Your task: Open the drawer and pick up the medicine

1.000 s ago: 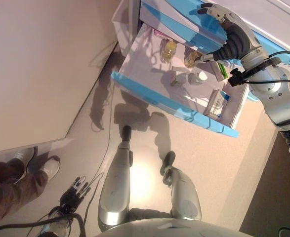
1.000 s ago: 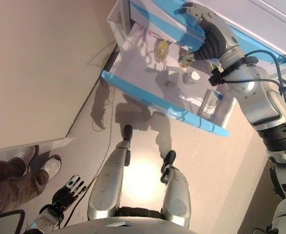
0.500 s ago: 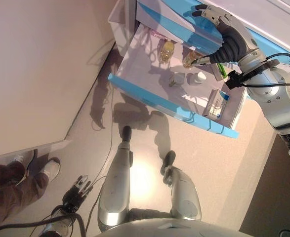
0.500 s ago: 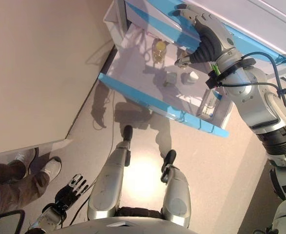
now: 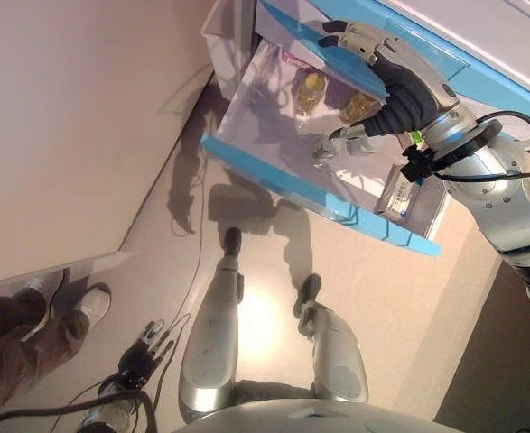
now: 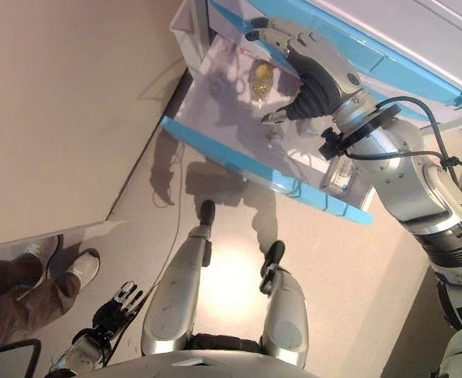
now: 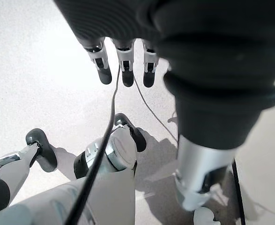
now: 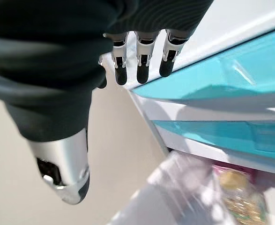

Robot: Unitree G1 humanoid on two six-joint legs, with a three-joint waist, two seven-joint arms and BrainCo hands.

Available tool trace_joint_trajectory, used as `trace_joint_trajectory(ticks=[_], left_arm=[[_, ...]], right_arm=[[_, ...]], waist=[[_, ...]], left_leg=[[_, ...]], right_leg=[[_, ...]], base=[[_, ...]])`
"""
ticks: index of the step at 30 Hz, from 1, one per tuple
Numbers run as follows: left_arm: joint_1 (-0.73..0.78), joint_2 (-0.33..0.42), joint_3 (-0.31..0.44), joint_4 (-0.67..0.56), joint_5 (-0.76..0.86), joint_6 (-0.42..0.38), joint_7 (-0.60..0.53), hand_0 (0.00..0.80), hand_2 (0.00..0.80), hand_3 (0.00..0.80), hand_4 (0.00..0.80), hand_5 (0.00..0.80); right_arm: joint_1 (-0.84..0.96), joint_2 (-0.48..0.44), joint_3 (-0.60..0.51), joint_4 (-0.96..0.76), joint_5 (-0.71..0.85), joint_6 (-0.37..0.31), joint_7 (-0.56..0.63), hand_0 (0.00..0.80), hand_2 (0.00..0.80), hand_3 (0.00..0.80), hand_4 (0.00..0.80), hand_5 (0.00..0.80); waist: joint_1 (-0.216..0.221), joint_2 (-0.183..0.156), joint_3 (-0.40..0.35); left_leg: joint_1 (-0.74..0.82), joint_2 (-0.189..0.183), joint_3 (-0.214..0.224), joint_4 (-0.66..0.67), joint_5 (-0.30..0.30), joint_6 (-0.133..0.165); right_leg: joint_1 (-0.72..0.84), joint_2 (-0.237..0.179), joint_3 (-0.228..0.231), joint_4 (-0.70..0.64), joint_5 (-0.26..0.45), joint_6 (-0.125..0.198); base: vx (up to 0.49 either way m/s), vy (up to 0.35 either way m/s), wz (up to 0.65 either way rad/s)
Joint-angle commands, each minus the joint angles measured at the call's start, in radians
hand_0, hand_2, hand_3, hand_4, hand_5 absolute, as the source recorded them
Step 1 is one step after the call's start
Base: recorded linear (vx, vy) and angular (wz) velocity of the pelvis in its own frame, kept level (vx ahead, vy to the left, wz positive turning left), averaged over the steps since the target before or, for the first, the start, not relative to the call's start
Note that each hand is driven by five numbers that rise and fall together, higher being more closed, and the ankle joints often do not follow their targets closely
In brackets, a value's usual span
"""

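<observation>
The low drawer (image 5: 283,183) with its blue front stands pulled out. Inside lie a yellow bottle (image 5: 311,87), an amber bottle (image 5: 358,106) and a small medicine box (image 5: 398,192) at the right end. My right hand (image 5: 398,79) hovers open over the drawer's middle, its fingers (image 8: 137,65) straight toward the cabinet and its thumb (image 8: 64,173) down, holding nothing. It covers the small containers in the middle. The yellow bottle (image 8: 235,197) shows blurred below the hand. My left hand (image 5: 144,354) hangs open low near the floor, fingers (image 7: 127,68) straight.
Closed blue drawer fronts (image 8: 212,79) sit just above the open drawer, close to my right hand's fingers. A beige wall (image 5: 57,117) runs along the left. A person's shoes (image 5: 70,302) stand on the floor at the lower left, near my left hand.
My right hand has moved left and lower over the drawer, from beside the amber bottle to above the middle, now covering the small containers. The left hand stays hanging.
</observation>
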Motion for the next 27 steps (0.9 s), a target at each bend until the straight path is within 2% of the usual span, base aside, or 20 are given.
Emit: trace_joint_trajectory(ticks=[1,12,18,27], left_arm=[[0.087,0.0,0.001,-0.03,0.019,-0.018,0.002,0.0,0.0,0.0,0.0,0.0],[0.083,0.007,0.0,-0.036,0.001,-0.01,0.013,0.0,0.0,0.0,0.0,0.0],[0.073,0.013,-0.011,-0.02,-0.006,-0.005,0.01,0.0,0.0,0.0,0.0,0.0],[0.056,0.023,-0.022,-0.016,-0.007,0.012,0.013,0.0,0.0,0.0,0.0,0.0]], right_arm=[[-0.017,-0.056,-0.083,-0.098,0.007,-0.029,-0.022,0.0,0.0,0.0,0.0,0.0],[-0.01,-0.069,-0.051,-0.079,0.022,0.043,0.059,0.0,0.0,0.0,0.0,0.0],[-0.018,-0.045,0.017,0.044,0.003,0.07,0.067,0.0,0.0,0.0,0.0,0.0],[-0.062,0.005,0.082,0.239,0.001,0.056,0.047,0.0,0.0,0.0,0.0,0.0]], waist=[[0.025,0.0,-0.031],[0.023,-0.002,-0.031],[0.027,-0.001,-0.031],[0.039,0.014,-0.031]], left_leg=[[0.128,-0.032,0.016,-0.038,-0.143,0.054],[0.128,-0.031,0.021,-0.033,-0.142,0.053],[0.124,-0.033,0.019,-0.031,-0.14,0.054],[0.117,-0.039,0.011,-0.027,-0.137,0.055]], right_leg=[[-0.076,0.023,0.021,0.077,0.174,0.007],[-0.074,0.024,0.025,0.073,0.173,0.007],[-0.075,0.021,0.02,0.07,0.173,0.004],[-0.08,0.013,0.013,0.076,0.172,-0.004]], base=[[0.0,0.0,0.0],[0.0,0.0,0.0],[0.0,0.0,0.0],[0.0,0.0,0.0]])
